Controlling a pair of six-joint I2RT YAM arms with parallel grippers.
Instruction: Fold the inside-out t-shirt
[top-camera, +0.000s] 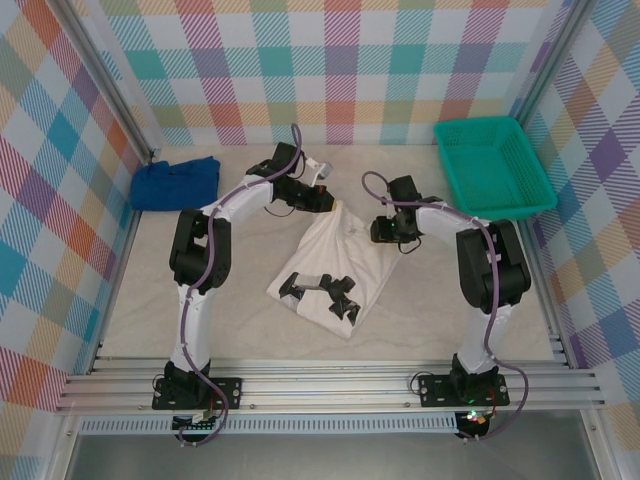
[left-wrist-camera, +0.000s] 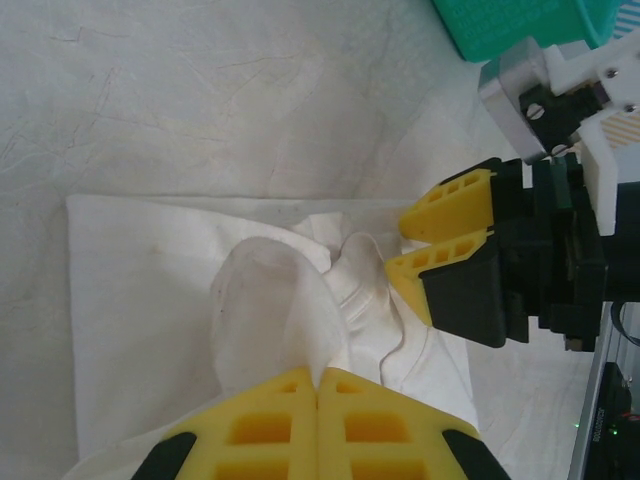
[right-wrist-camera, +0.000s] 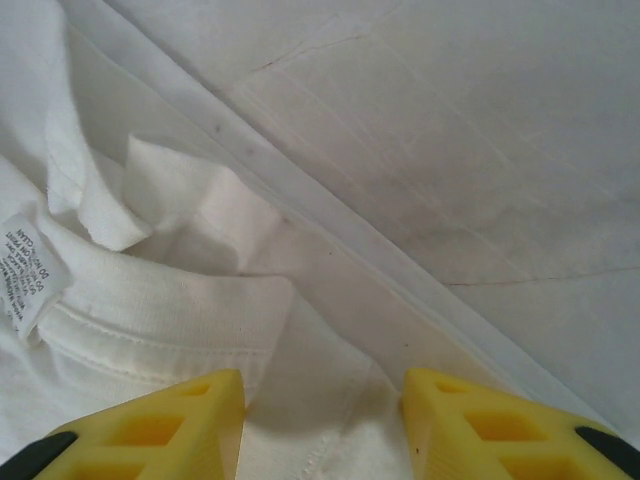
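left gripper (left-wrist-camera: 318, 405) is clamping the inside-out t-shirt (left-wrist-camera: 140, 300) | right gripper (right-wrist-camera: 320, 420) is hanging jaws apart at the collar (right-wrist-camera: 150, 330) | you're wanting the collar band deep between fingers before closing

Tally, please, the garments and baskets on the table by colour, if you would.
White: 1, the t-shirt
Blue: 1, the cloth
Green: 1, the basket
Total: 3
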